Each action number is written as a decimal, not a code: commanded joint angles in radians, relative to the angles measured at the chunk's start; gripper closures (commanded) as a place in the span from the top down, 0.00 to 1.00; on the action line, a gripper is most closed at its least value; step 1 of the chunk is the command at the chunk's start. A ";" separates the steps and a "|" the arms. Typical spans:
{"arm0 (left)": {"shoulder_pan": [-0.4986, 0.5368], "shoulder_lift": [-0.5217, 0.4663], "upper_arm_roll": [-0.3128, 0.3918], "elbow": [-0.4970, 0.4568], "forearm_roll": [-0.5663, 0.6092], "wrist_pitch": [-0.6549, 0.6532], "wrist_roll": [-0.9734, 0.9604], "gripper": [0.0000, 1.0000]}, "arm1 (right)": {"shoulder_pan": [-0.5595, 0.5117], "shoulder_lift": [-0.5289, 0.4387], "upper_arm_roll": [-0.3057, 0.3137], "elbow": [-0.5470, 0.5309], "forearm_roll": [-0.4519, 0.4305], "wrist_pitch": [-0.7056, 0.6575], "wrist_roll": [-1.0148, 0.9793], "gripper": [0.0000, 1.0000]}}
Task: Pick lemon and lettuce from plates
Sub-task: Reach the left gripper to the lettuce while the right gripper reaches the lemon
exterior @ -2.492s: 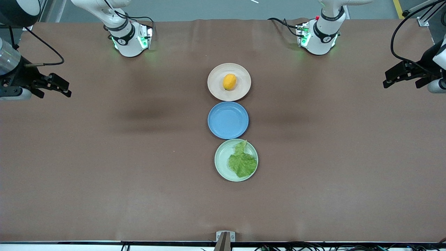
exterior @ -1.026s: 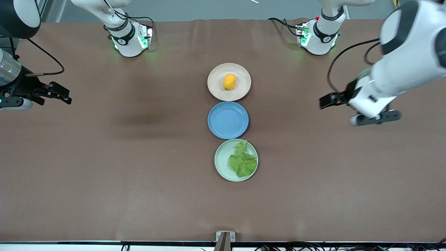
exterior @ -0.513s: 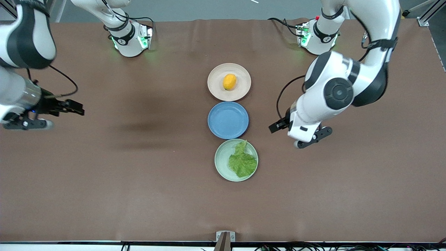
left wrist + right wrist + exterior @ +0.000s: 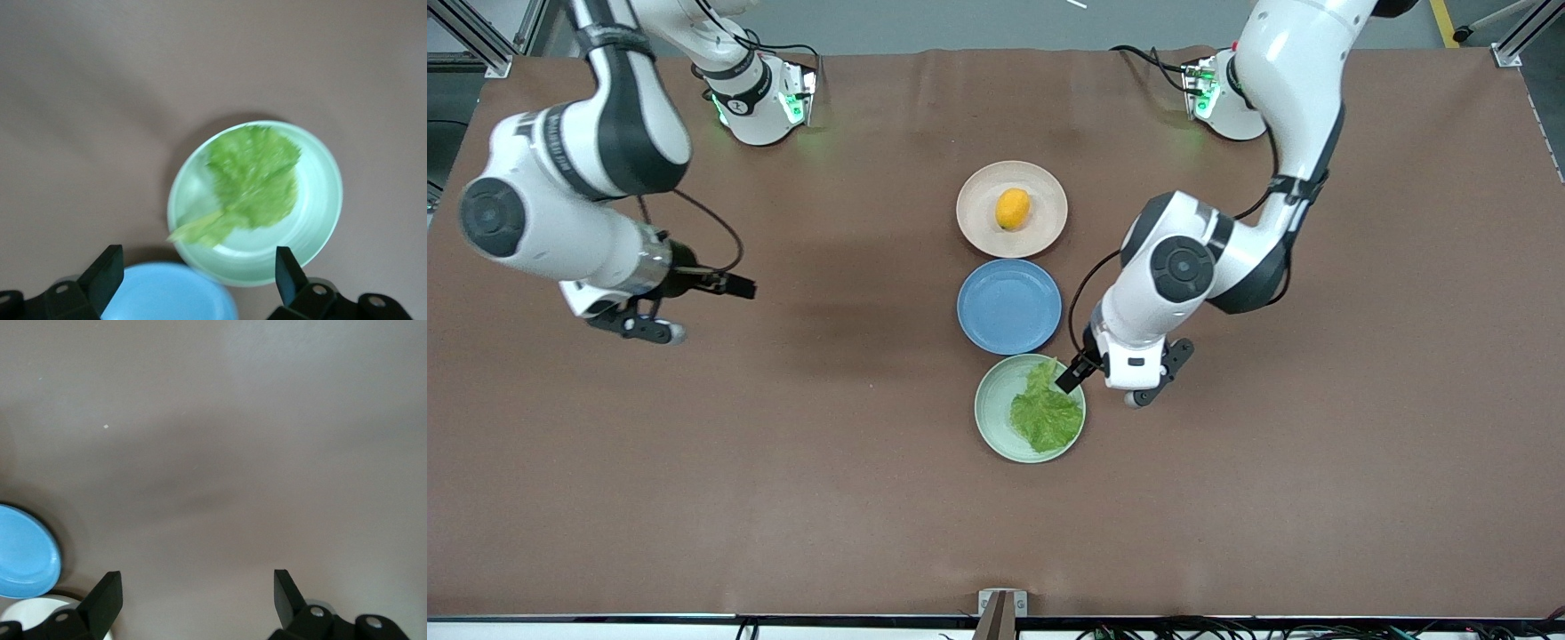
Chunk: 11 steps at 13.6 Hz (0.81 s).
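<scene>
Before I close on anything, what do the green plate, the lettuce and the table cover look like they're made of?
Green plate: probably plastic or a fibre composite; even pale mint colour, bright highlights inside.
Lettuce: a thin crinkled leaf with a paler stem; real or imitation, I can't tell.
Table cover: a brown matte sheet, perhaps paper or vinyl; faint creases, soft shadows.

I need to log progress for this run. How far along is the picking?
Nothing is picked yet: the lemon lies on the beige plate and the lettuce on the green plate. In hand: the left gripper, jaws open, hovers at the lettuce's edge. The right gripper, jaws open, is over bare table. Both picks remain.
</scene>
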 commanded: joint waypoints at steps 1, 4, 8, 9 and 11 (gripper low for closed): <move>-0.029 0.075 0.013 0.037 0.070 0.118 -0.121 1.00 | 0.187 -0.088 -0.007 -0.157 0.011 0.127 0.274 1.00; -0.045 0.132 0.016 0.042 0.101 0.203 -0.165 1.00 | 0.401 -0.054 -0.008 -0.160 0.011 0.236 0.535 1.00; -0.056 0.179 0.016 0.042 0.161 0.238 -0.168 0.95 | 0.655 0.080 -0.010 -0.159 0.002 0.437 0.804 1.00; -0.056 0.185 0.016 0.042 0.161 0.238 -0.174 0.92 | 0.697 0.122 -0.010 -0.157 0.001 0.486 0.844 1.00; -0.056 0.195 0.021 0.042 0.161 0.257 -0.174 0.88 | 0.775 0.211 -0.011 -0.143 0.001 0.598 0.918 1.00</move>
